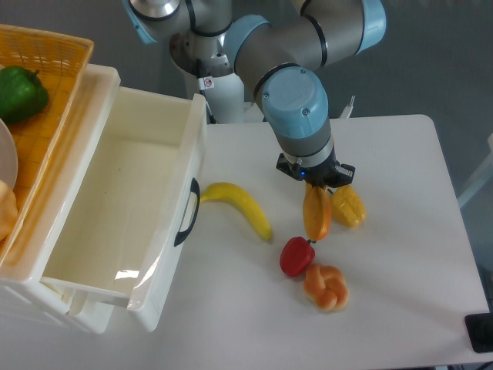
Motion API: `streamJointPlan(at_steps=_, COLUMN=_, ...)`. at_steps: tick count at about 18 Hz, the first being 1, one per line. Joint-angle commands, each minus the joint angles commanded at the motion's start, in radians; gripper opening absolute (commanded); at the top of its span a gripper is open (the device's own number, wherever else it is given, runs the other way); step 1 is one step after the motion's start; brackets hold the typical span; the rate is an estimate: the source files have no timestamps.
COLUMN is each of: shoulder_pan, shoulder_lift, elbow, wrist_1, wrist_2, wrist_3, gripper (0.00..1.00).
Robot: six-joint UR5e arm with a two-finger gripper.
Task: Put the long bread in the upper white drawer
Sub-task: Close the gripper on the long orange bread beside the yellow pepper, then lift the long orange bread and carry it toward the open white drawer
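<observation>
Gripper fingertips hidden — clamped on long bread, seen end-on.

Bright even overhead light, soft shadows, drawer glare, sharp focus

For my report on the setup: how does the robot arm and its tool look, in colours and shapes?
The arm has grey tube sections with light blue round joint caps. Its base column is white with a small red-marked sticker. The tool is small and black.
</observation>
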Motion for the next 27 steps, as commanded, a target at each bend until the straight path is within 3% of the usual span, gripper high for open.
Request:
streamJointPlan(at_steps=13, shoulder_pan=0.005, shoulder_lift=0.011, elbow=0.021, wrist_1=-0.023, wrist_2=0.003, wrist_3=0.005, gripper=0.00)
streamJointPlan(at_steps=17, shoulder_pan=0.003, shoulder_lift=0.015, elbow=0.025, wrist_1=-0.055, wrist_2=0.012, wrist_3=0.000, gripper=0.00)
streamJointPlan(at_steps=20, shoulder_pan=0.009, shoulder_lift=0.043, elbow=0.029, wrist_1=-0.133, wrist_2=0.012, wrist_3=-0.002, gripper=0.00)
streamJointPlan(at_steps=23, shoulder_pan=0.017, shoulder_lift=0.080, elbow=0.054, wrist_1=-0.250, wrist_2=0.012, wrist_3=-0.009, gripper=0.00)
streamJointPlan(at_steps=27, shoulder_pan=0.023, shoulder_lift=0.132, elbow=0.058, wrist_1=-0.348, wrist_2=0.000, wrist_3=-0.021, gripper=0.00)
